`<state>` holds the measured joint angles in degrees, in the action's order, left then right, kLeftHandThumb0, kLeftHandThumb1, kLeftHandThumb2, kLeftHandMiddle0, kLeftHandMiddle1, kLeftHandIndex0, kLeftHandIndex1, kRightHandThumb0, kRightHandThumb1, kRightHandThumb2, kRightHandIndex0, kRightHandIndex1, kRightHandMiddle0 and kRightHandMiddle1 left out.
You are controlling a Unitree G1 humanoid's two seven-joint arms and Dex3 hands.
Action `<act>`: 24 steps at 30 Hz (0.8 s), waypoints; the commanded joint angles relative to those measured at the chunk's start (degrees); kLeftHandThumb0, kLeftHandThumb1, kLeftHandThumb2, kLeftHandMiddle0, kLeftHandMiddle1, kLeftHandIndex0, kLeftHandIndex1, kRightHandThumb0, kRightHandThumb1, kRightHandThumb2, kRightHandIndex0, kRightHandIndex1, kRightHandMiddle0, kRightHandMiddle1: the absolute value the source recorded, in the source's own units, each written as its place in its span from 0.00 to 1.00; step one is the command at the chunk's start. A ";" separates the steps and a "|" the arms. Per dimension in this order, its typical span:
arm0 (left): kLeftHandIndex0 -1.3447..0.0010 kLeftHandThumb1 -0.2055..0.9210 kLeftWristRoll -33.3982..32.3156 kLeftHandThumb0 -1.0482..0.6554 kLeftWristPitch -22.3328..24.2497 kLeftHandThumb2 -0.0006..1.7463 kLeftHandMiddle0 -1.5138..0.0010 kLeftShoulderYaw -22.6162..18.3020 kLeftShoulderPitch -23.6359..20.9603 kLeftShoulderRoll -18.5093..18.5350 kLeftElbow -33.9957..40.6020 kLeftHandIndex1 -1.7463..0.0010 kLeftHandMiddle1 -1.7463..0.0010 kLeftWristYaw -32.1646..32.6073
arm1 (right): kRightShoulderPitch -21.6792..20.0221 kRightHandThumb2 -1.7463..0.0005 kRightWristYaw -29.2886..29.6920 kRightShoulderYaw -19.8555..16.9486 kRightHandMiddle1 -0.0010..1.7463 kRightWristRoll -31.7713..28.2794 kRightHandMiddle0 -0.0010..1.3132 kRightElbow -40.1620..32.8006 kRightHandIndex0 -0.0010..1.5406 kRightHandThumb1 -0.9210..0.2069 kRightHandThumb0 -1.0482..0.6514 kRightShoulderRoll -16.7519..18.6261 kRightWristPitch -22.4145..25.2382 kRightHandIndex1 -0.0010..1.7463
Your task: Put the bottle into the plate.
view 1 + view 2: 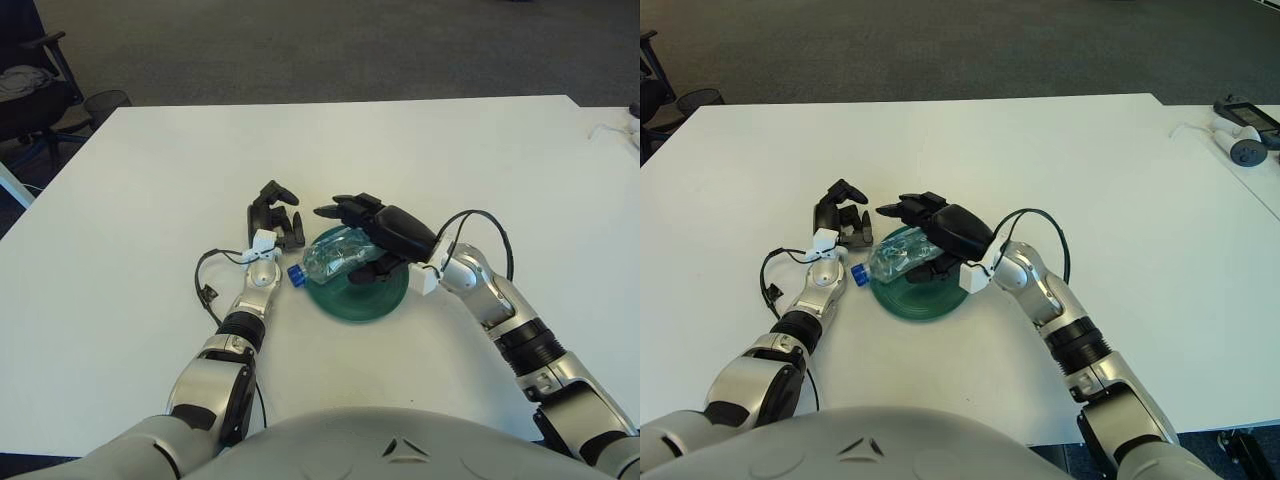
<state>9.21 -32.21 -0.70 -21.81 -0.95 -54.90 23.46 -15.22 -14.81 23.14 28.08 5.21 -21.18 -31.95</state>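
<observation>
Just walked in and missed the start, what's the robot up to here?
It is putting a clear plastic bottle onto a green plate on the white table. The bottle lies on its side on the plate, its blue cap poking over the plate's left rim. The right hand is over the bottle, fingers spread. The left hand shows just left of the plate, holding nothing.

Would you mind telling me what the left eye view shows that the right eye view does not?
The left eye view shows more of the office chair beside the wire bin beyond the table's far left corner. The right eye view shows more of the small devices on the neighbouring table at far right. Both show the bottle lying on the green plate, blue cap overhanging the rim, with the right hand over it and the left hand closed beside the plate.
</observation>
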 commanded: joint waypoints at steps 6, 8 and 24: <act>0.41 0.05 0.77 0.61 1.75 1.00 0.34 0.08 3.34 1.46 -3.80 0.00 0.15 -0.02 | -0.91 0.52 -1.19 -0.03 0.13 0.80 0.00 0.17 0.00 0.00 0.00 -0.58 0.88 0.06; 0.41 0.05 0.81 0.61 2.00 1.00 0.34 0.16 3.31 1.53 -3.85 0.00 0.15 -0.12 | -0.87 0.52 -1.30 -0.10 0.13 0.77 0.00 0.17 0.01 0.00 0.00 -0.61 0.98 0.06; 0.44 0.07 1.26 0.61 2.43 1.00 0.36 0.68 5.33 0.33 1.35 0.00 0.11 0.87 | -1.64 0.54 -1.90 -7.05 0.19 -7.68 0.00 -0.48 0.02 0.00 0.00 -2.21 1.47 0.05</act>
<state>9.75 -31.68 -0.33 -21.13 -0.60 -53.35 23.77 -15.22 -17.53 20.39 24.76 5.11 -22.83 -31.03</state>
